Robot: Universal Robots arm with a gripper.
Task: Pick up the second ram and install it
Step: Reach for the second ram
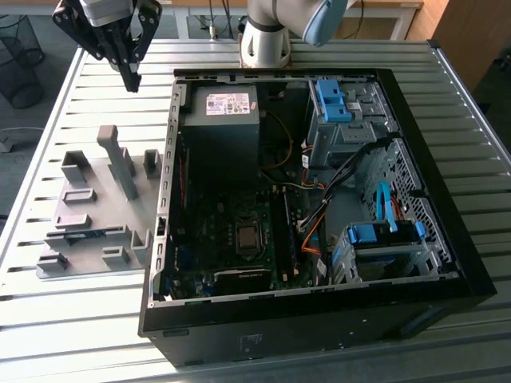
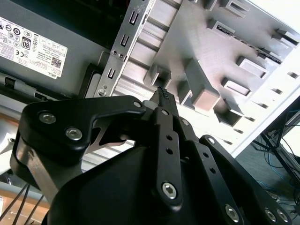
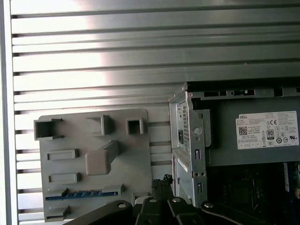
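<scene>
We are looking at the hand [image 1: 132,78] hanging high over the slatted metal worktop [image 1: 80,335], at the exterior view's left, close to the far corner of the open computer case [image 1: 319,335]. Its two dark fingers are pressing together tip to tip, and nothing is sitting between them. We are seeing the same meeting tips in the second wrist view, where the hand [image 2: 162,93] is pointing down toward the worktop beside the case wall.

The second ram [image 3: 82,193] is lying in the grey holder plate [image 3: 140,159]. In the first wrist view it is showing as a thin blue-green strip seated along a long slot of the plate, among the raised grey blocks. The hand is staying clear of it: the two are well apart and not touching, so the stick is not yet picked up.

In the exterior view the holder plate [image 1: 108,191] is resting flat on the worktop, just beside the case on the exterior view's left. Inside the case we are seeing the power supply [image 1: 223,120] with its pale label at the far end, the motherboard [image 1: 231,231] nearer to the camera, and the blue drive-bay clips [image 1: 331,100] toward the exterior view's right.
</scene>
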